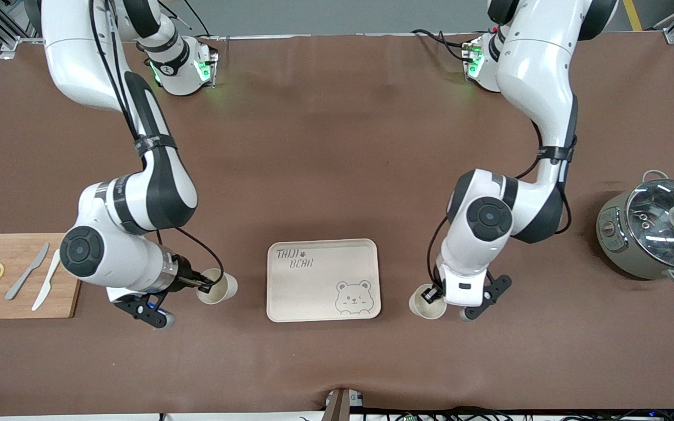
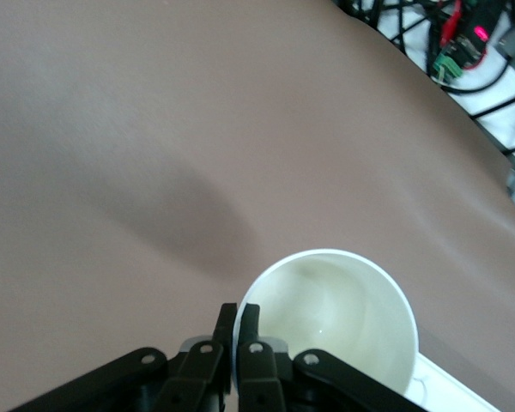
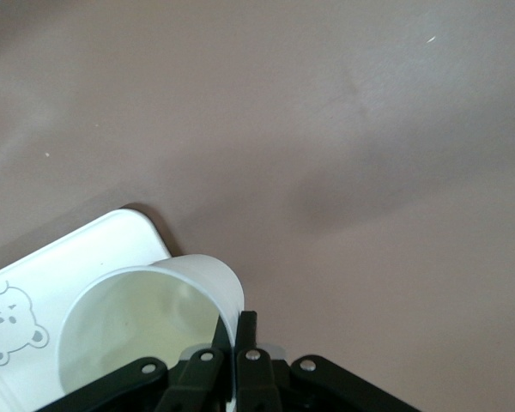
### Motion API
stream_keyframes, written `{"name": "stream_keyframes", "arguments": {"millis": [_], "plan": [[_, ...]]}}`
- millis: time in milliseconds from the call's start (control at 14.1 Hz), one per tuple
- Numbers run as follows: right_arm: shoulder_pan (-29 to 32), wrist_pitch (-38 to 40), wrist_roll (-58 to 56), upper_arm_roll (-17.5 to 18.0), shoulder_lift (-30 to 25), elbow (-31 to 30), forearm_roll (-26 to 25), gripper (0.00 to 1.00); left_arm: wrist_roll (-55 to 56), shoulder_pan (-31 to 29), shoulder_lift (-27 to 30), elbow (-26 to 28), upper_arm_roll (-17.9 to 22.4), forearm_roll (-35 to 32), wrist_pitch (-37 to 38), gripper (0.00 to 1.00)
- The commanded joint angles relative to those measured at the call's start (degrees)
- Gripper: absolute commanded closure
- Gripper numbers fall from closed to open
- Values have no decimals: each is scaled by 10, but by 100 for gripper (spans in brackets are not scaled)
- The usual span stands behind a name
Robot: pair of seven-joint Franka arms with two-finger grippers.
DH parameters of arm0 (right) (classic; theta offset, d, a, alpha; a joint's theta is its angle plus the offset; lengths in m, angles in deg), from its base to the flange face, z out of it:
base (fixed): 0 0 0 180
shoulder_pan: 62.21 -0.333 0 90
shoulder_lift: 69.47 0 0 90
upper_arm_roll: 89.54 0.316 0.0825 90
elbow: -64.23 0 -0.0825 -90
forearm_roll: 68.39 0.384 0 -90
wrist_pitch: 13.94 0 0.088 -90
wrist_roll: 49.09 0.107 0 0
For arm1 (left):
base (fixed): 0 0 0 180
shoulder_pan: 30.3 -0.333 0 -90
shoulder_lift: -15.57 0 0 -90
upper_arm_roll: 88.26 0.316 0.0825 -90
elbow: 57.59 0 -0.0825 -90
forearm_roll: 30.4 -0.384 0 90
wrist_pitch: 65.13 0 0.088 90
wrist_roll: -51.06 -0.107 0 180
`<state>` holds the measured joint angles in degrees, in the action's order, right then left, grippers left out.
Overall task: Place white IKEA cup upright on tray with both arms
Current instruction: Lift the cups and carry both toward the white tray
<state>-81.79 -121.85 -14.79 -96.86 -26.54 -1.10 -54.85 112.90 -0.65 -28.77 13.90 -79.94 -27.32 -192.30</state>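
Two white cups are in hand, one on each side of the cream bear tray. My right gripper is shut on the rim of one white cup, which is tilted, beside the tray toward the right arm's end. In the right wrist view, one of the fingers is outside the cup's wall and the other inside, with the tray's corner past it. My left gripper is shut on the rim of the other cup, mouth up, beside the tray toward the left arm's end. It also shows in the left wrist view.
A wooden cutting board with lemon slices and two knives lies at the right arm's end. A grey pot with a glass lid stands at the left arm's end. Cables lie at the table's edge.
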Motion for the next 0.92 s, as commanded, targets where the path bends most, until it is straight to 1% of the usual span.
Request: {"name": "stream_keyframes", "arguments": {"millis": [0,284,853], "plan": [[-28,-21,44,-6,1,2,3,100,31,25,6,-2,11,2,12,100],[-43,-27,67,-6,2,1,4,100,56,57,2,-9,12,2,10,100],[-80,-83,118,-7,11,-8,-3,100,78,122,-41,-10,15,1,0,100]]}}
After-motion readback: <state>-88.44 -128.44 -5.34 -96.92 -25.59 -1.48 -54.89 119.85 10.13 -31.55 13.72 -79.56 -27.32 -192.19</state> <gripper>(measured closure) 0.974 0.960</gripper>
